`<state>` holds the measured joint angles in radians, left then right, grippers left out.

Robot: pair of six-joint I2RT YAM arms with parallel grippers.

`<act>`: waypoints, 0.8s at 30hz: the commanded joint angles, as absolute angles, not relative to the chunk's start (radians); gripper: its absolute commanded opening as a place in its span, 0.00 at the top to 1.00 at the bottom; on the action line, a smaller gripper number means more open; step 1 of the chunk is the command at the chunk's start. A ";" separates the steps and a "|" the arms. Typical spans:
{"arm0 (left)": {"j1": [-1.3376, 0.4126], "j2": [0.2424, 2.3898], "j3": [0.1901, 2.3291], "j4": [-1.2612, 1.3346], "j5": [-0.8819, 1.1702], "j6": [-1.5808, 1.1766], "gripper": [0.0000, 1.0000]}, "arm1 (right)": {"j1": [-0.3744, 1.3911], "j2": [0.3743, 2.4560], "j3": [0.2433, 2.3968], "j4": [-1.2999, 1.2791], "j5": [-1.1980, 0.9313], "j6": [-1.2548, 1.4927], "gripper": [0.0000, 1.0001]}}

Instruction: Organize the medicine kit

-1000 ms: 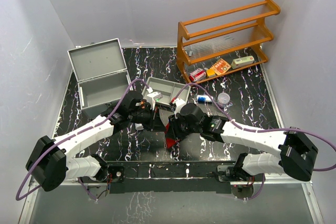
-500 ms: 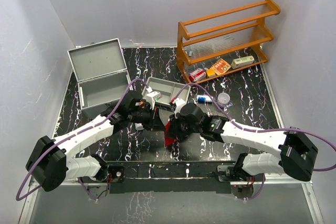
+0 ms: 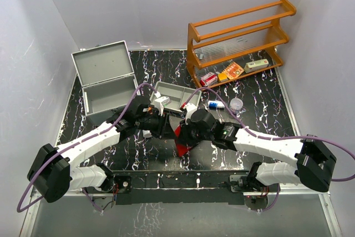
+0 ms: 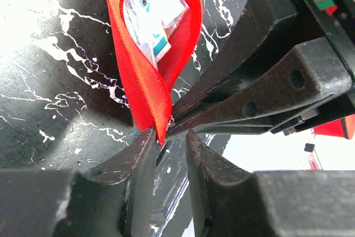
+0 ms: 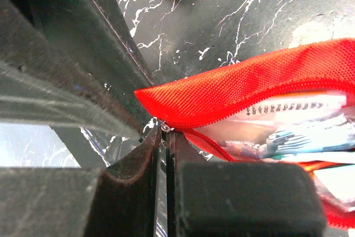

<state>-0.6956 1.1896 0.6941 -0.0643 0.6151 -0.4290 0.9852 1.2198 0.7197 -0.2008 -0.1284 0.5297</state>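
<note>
Where the two arms meet over the black marbled counter (image 3: 266,98), both pincers sit at one corner of an unzipped red fabric pouch (image 4: 147,65).
The right pincer (image 5: 165,142) is pinched tight on that corner; the left pincer (image 4: 166,154) stands slightly parted just beside it, gripping nothing. Beyond lies a shallow grey divided tray (image 3: 176,94); farther back on the left, the boxy silver-grey metal medicine kit (image 3: 105,81) sits with its lid raised.

Print on packets (image 5: 299,109), red pouch (image 5: 238,90), unreadable
</note>
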 commanded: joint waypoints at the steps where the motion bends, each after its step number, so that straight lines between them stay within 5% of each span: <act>1: -0.696 1.166 0.681 -0.008 0.674 -0.479 0.72 | 0.977 1.191 0.737 -0.130 -0.079 0.543 1.00; 7: -0.696 1.155 0.636 0.073 0.656 -0.521 0.75 | 0.976 1.190 0.732 -0.111 -0.086 0.553 1.00; 14: -0.696 1.173 0.649 0.035 0.616 -0.485 1.00 | 0.977 1.189 0.733 -0.115 -0.067 0.549 1.00; 24: -0.696 1.164 0.670 -0.041 0.626 -0.415 1.00 | 0.976 1.105 0.716 -0.197 0.235 0.621 1.00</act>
